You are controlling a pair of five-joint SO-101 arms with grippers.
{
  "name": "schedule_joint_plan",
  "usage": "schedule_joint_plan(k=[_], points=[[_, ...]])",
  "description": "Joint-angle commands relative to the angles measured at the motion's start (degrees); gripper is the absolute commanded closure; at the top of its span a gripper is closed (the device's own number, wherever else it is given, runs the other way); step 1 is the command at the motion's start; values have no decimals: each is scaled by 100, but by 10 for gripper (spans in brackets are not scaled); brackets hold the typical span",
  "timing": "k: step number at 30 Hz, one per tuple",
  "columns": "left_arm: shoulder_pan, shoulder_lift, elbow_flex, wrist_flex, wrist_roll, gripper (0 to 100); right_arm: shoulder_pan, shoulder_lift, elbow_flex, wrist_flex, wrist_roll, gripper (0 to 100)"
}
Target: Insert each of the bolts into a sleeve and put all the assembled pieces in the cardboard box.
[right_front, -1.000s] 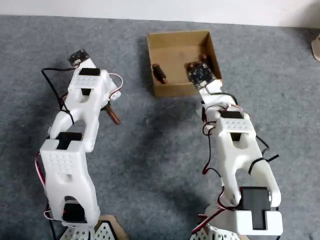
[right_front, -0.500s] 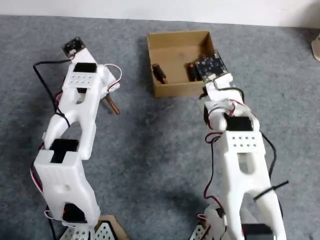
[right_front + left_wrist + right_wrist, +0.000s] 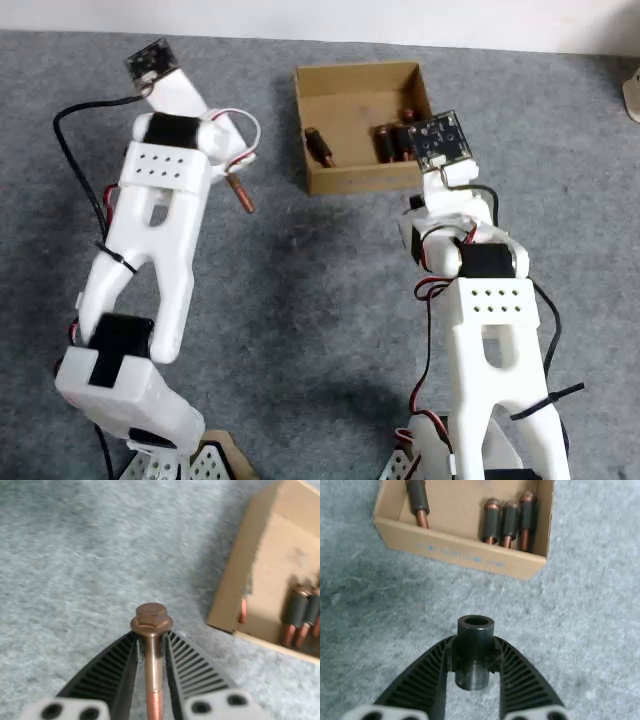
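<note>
Left gripper is clamped on a copper bolt, gripping the shank just below the hexagonal head, which projects past the fingertips. In the high view this bolt hangs tilted over the grey carpet, to one side of the cardboard box and apart from it. Right gripper is clenched around a black sleeve, its open bore facing away from the wrist, held above the carpet near the box's front wall. Four assembled pieces lie inside the box: three side by side against one side wall, packed close together, and a fourth lying apart towards the opposite side.
</note>
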Motion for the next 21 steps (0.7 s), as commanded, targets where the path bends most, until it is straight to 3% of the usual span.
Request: schedule_joint_plan(k=[1,9,16,21], points=[[224,-620,92,-18,-9,994,-13,-277,-321,136,-149,994],[215,-1666,1648,-1011,-9,994,136,-409,-295,-66,-220,994],[207,-2967,3257,-2189,-9,994,110,-1807,233,-347,-220,994],[215,-3714,3829,-2400,-9,995,110,-2624,743,-347,-220,994]])
